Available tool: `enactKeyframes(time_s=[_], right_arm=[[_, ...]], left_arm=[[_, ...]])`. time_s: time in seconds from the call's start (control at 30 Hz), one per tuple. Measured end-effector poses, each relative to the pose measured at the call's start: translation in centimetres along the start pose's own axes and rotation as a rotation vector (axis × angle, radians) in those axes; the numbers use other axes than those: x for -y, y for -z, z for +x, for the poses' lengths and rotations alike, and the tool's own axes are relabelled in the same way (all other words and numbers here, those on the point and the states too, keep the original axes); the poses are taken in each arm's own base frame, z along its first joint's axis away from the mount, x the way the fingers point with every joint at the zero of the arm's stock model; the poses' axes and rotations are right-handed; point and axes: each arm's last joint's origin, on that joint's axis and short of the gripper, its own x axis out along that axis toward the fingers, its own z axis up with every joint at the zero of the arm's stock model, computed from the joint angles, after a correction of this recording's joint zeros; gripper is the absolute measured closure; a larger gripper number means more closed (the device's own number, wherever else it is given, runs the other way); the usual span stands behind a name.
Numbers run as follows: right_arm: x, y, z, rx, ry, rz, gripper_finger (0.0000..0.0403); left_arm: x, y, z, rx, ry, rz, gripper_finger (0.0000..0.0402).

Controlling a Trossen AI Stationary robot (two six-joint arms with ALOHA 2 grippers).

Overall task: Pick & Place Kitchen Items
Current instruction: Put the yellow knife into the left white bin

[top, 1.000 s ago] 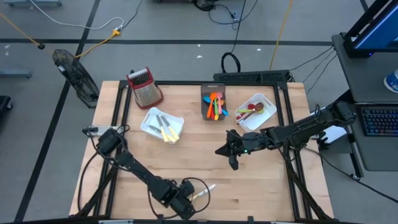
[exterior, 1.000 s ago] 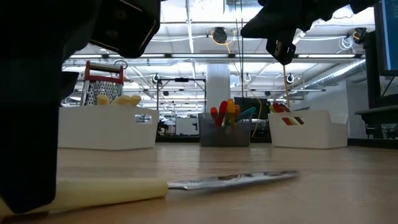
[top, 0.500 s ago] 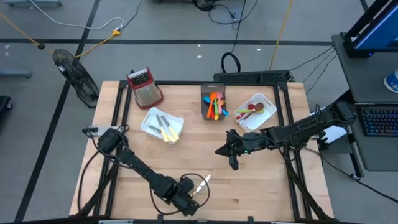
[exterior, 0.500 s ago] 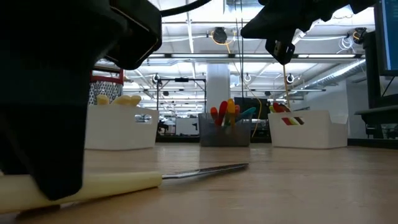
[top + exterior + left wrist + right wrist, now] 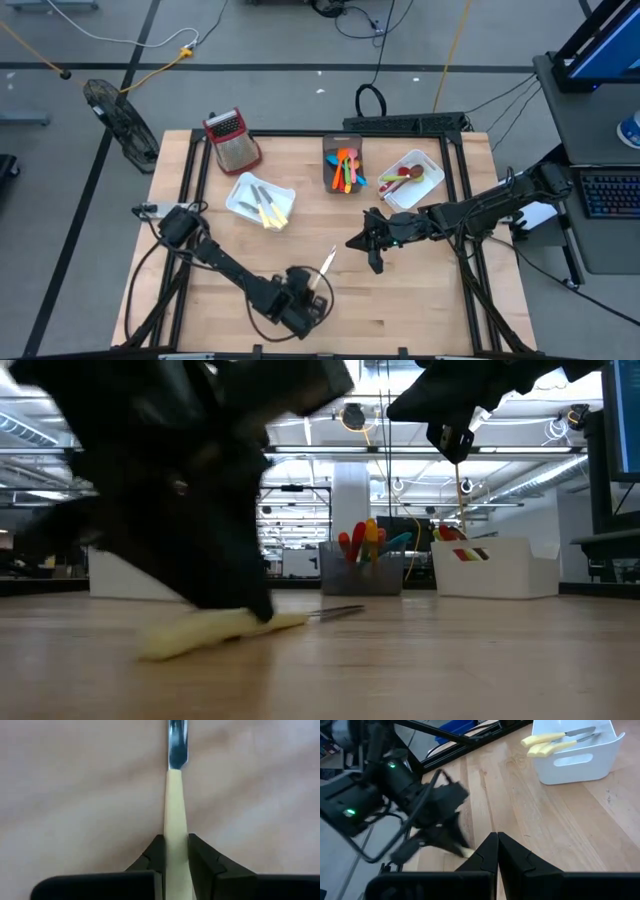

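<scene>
Near the front edge of the worktop (image 5: 400, 300), left of its middle, the left gripper (image 5: 312, 288) is clamped on the cream handle of a knife (image 5: 324, 265), whose metal blade points toward the back edge. In the left wrist view the fingers (image 5: 156, 855) press both sides of that handle. The right gripper (image 5: 372, 258) hangs above the middle of the worktop with its fingers closed together, holding nothing. Behind it stand a grey bin (image 5: 343, 172) of coloured utensils (image 5: 346, 166) and two white bins (image 5: 262, 203).
</scene>
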Motion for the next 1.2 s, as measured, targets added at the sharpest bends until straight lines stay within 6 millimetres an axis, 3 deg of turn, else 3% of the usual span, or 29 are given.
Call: enactKeyframes(time_s=[0.1, 0.27, 0.8, 0.93, 1.2], right_arm=[[0.0, 0.0, 0.0, 0.0, 0.0, 0.0, 0.0401], [0.0, 0.0, 0.0, 0.002, -0.001, 0.0, 0.0401], [0.0, 0.0, 0.0, 0.0, 0.0, 0.002, 0.0399], [0.0, 0.0, 0.0, 0.0, 0.0, 0.0, 0.0399], [0.0, 0.0, 0.0, 0.002, -0.001, -0.003, 0.0399]], left_arm=[[-0.3, -0.8, -0.5, 0.055, -0.016, 0.0, 0.0359], [-0.5, -1.9, -1.5, 0.057, -0.042, -0.011, 0.04], [0.6, -2.8, -1.8, 0.019, 0.048, -0.076, 0.0394], [1.7, -2.7, -2.0, 0.009, 0.151, -0.139, 0.0366], [2.2, -4.5, -1.3, 0.0, 0.176, -0.459, 0.0256]])
